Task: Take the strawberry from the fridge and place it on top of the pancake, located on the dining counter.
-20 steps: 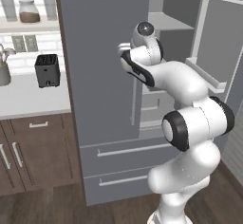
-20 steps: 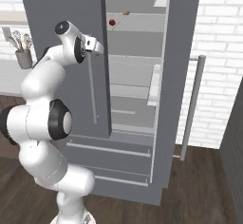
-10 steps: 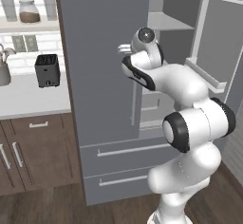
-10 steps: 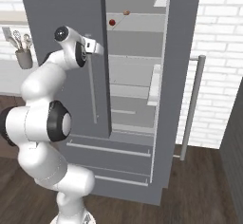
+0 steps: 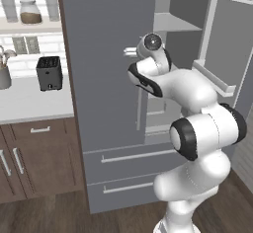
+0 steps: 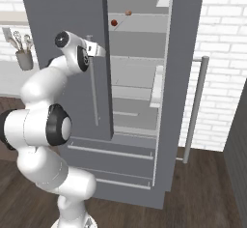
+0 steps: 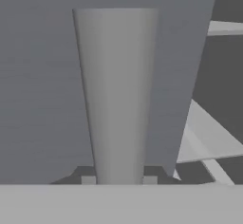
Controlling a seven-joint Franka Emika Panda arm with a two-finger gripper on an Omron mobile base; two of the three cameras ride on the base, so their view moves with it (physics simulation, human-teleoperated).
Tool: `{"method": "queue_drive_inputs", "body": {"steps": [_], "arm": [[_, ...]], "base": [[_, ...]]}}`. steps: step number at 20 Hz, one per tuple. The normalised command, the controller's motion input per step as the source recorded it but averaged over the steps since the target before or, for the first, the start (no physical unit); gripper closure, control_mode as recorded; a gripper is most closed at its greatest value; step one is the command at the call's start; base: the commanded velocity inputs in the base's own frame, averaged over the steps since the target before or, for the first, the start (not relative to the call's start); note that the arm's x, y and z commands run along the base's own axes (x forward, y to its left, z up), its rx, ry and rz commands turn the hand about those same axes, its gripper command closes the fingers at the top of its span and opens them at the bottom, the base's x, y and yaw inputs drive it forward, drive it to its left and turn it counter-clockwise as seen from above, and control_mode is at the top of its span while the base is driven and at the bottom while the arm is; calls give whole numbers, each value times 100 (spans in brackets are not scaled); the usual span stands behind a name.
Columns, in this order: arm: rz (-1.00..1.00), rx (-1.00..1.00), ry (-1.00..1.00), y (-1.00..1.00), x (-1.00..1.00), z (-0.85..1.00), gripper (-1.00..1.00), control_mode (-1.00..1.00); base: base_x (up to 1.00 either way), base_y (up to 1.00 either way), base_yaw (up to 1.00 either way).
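The grey fridge (image 5: 104,79) has its right door (image 6: 185,92) swung wide open, and the left door (image 6: 67,9) is still closed. My gripper (image 6: 99,49) is at the left door's edge, shut on that door's long silver bar handle (image 6: 94,92). In the hand view the handle (image 7: 117,95) runs up between my gripper (image 7: 118,180) fingertips. The tiny red strawberry (image 6: 114,22) lies on an upper pale shelf inside, with a small tan-orange lump (image 6: 128,13) just behind it. The pancake and the dining counter are out of view.
Left of the fridge a white worktop (image 5: 29,103) carries a black toaster (image 5: 49,72) and a utensil holder (image 6: 23,58), over dark wood cabinets (image 5: 34,158). Two fridge drawers (image 5: 128,155) sit below the doors. The right door's bar handle (image 6: 195,106) sticks out near the brick wall.
The jaws have closed on the left door's handle. The hand has shifted slightly down; the fridge and strawberry stay put.
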Motion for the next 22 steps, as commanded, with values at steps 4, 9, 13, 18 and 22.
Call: {"method": "queue_drive_inputs", "body": {"steps": [4, 9, 13, 18, 22], "arm": [[-14, 0, 0, 33, -67, -6, 100, -100], [-20, -2, 0, 47, -98, -5, 100, -100], [-21, -9, 0, 59, -89, -8, 100, -100], [-17, -3, 4, 48, -76, -6, 100, -100], [-15, 0, 3, 48, -60, 0, -100, -100]], "base": [[0, 0, 0], [0, 0, 0], [0, 0, 0], [0, 0, 0], [0, 0, 0]]}}
